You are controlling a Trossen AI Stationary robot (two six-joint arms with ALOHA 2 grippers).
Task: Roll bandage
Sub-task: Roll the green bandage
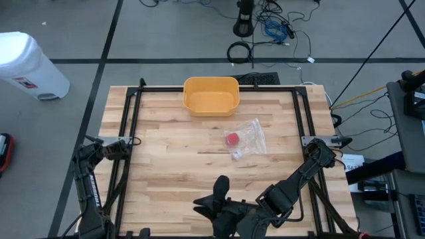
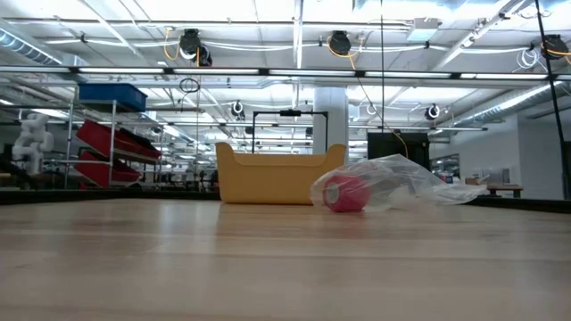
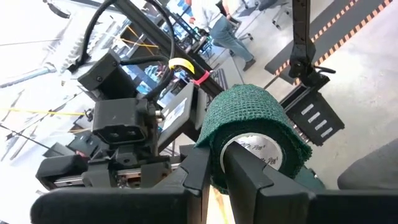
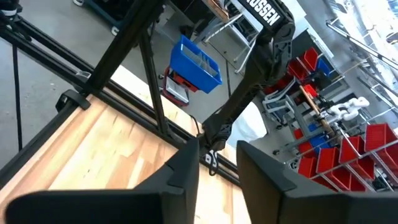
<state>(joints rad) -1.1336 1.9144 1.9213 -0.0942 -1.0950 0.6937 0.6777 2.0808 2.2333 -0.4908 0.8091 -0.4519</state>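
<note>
Starting with the wooden tabletop [image 1: 166, 153]: bare of any loose strip of bandage, carrying only the yellow bin [image 1: 211, 79] at its far edge and, near the middle toward the right side, a clear plastic bag [image 1: 251, 136] lying flat. Both arms held high over the near edge, meeting close together there. Clamped in the jaws of the left gripper [image 3: 217, 152], raised off the wood and well apart from bin and bag: a green bandage roll [image 3: 249, 118], wound tight round its core with one rim a little ragged, so judged rolled or very nearly so; no telling about any loose tail out of sight. Inside the bag, a red roll [image 1: 232, 139], enclosed and untouched, probably no part of this step. Right gripper [image 4: 217, 149] facing across the planks, jaws apart with nothing between them. Likely left to do: tucking in any last end, then setting the green roll down, perhaps in the bin
</note>
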